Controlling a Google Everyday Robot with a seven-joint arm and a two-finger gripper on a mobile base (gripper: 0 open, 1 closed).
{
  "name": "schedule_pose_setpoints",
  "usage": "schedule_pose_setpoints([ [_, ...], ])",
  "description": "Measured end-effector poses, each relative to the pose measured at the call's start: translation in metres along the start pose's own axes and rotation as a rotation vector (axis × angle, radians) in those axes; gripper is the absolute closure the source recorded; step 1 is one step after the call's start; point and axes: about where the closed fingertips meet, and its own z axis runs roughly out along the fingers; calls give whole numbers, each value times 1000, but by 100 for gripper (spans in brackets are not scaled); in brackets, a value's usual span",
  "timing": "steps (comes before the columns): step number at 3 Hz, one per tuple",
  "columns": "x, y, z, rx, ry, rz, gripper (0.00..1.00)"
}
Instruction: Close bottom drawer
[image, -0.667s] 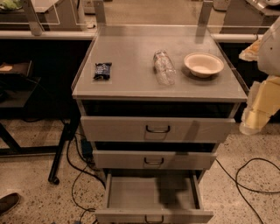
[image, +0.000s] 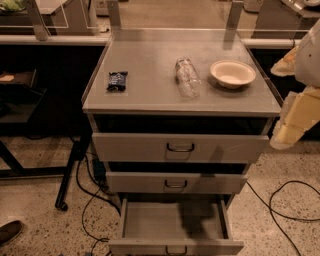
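Observation:
The bottom drawer of the grey metal cabinet is pulled far out, its empty inside showing and its slim front panel with a small wire handle at the lower edge of the view. The middle drawer and top drawer stand slightly out. My gripper hangs at the right edge of the view, beside the cabinet's right side higher than the cabinet top, apart from the bottom drawer.
On the cabinet top lie a dark snack packet, a clear plastic bottle on its side and a white bowl. Cables run over the speckled floor. A shoe shows at lower left.

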Motion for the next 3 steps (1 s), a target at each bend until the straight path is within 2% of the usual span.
schedule_pose_setpoints([
  [2, 0, 0, 0, 0, 0, 0, 78],
  [3, 0, 0, 0, 0, 0, 0, 99],
])
